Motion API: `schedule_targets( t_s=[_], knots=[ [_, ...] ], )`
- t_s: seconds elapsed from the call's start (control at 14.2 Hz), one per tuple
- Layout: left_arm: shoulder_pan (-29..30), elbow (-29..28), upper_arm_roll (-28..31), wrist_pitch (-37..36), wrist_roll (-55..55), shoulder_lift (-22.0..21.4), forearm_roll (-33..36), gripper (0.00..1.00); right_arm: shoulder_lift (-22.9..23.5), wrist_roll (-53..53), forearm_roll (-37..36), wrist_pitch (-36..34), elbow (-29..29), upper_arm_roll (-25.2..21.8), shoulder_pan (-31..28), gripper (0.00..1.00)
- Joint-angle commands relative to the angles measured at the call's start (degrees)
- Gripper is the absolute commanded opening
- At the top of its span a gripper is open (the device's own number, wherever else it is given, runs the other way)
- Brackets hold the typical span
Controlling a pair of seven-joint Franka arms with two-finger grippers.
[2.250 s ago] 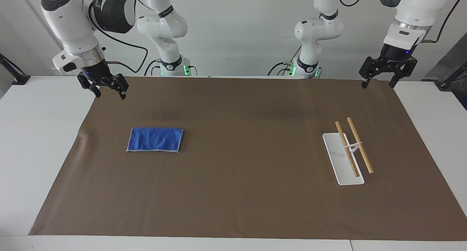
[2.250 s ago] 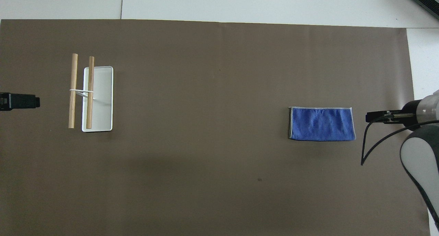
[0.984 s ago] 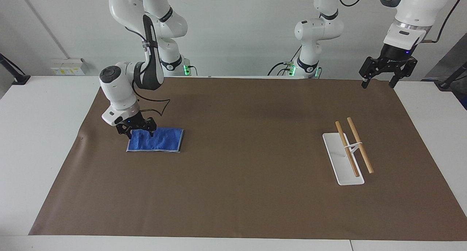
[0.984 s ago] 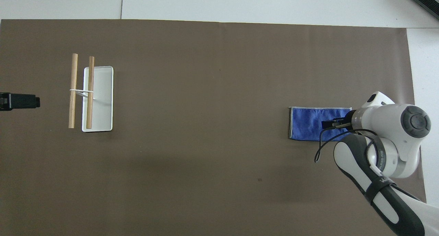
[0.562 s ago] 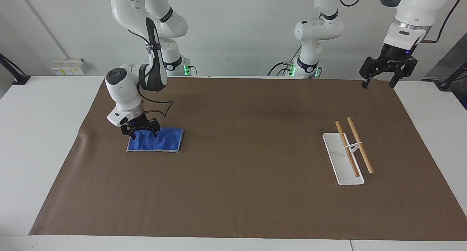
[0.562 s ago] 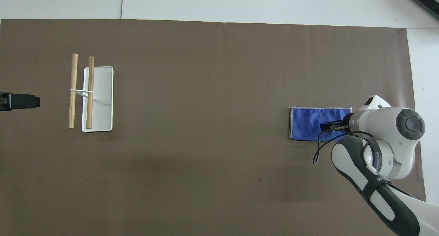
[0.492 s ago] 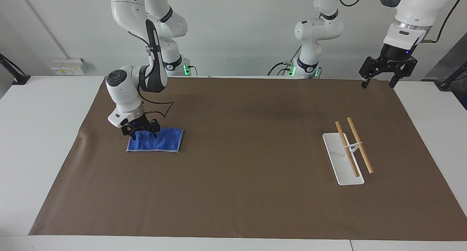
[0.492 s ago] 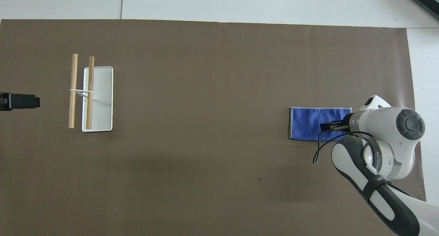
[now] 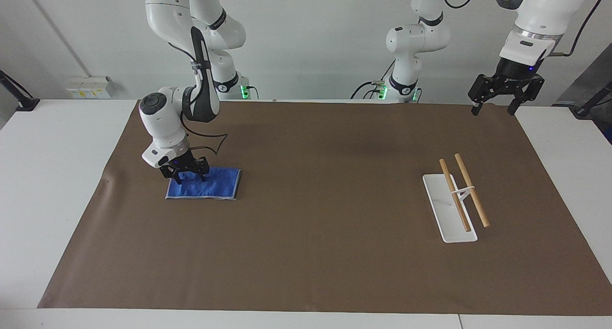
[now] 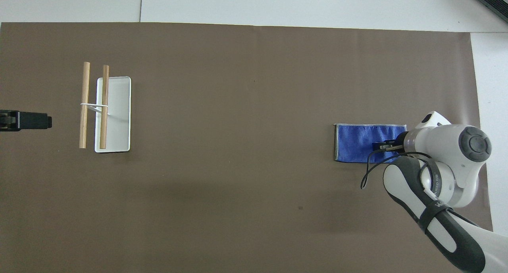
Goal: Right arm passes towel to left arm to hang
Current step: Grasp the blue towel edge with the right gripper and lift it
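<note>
The blue towel (image 9: 215, 184) lies flat and folded on the brown mat, toward the right arm's end of the table. My right gripper (image 9: 190, 177) is down on the towel's end nearest that arm, pointing at the cloth and touching its upper surface. From overhead, its tip (image 10: 377, 147) covers the middle of that end of the towel (image 10: 353, 143). My left gripper (image 9: 495, 106) hangs open in the air over the mat's edge at the left arm's end and holds nothing. Only its tip (image 10: 35, 121) shows overhead.
A rack stands toward the left arm's end: a white base plate (image 9: 442, 209) carrying two wooden rods (image 9: 471, 189) on a short post. Overhead, the rods (image 10: 84, 106) lie side by side above the plate (image 10: 119, 114). Brown mat (image 9: 325, 224) covers the table's middle.
My right arm swung in from the mat's edge and came down onto the towel's end, then settled there. The left gripper shifted slightly. The towel has not moved.
</note>
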Motion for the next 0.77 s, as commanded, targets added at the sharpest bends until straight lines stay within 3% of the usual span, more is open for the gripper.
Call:
schedule_targets(
  t_s=[0.0, 0.28, 0.7],
  knots=[
    [0.62, -0.86, 1.38, -1.19, 0.14, -1.32, -0.56, 1.00, 0.50, -0.94, 3.60, 1.25, -0.23, 0.46, -0.06, 0.00],
    [0.97, -1.12, 2.44, -1.19, 0.06, -1.41, -0.56, 1.00, 0.06, -0.76, 4.92, -2.77, 4.41, 1.07, 0.12, 0.00],
    [0.88, -1.21, 2.35, -1.37, 0.15, -1.50, -0.56, 1.00, -0.47, 4.59, 5.45, -16.22, 19.97, 3.61, 0.12, 0.00]
  ],
)
